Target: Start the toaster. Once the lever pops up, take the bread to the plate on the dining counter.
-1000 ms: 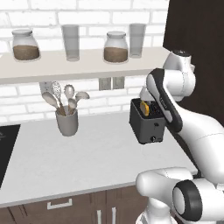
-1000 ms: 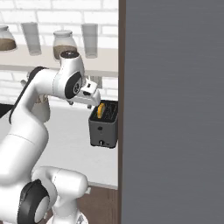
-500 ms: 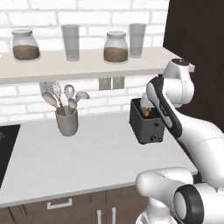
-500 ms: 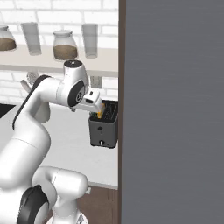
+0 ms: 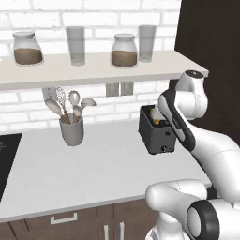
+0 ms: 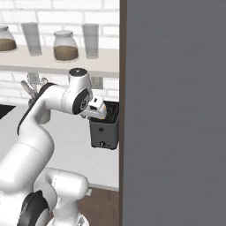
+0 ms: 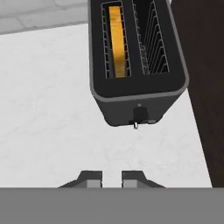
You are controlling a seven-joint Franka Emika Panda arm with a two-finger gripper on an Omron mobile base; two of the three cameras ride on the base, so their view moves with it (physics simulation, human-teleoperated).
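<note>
A: Where is the bread [image 7: 117,40]?

B: It sits down in one slot of the toaster [image 7: 139,99], on the worktop [image 5: 93,173].

A: And our gripper [image 7: 111,178]?

B: It hangs above the lever [image 7: 139,115], fingers nearly together, holding nothing. We think we press that lever next.

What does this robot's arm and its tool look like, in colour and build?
The arm is made of glossy white rounded segments with dark grey-black joint rings and a round capped joint at the top. The tool ends in two small dark, blocky fingertips. No cables show, but there are small markings.
</note>
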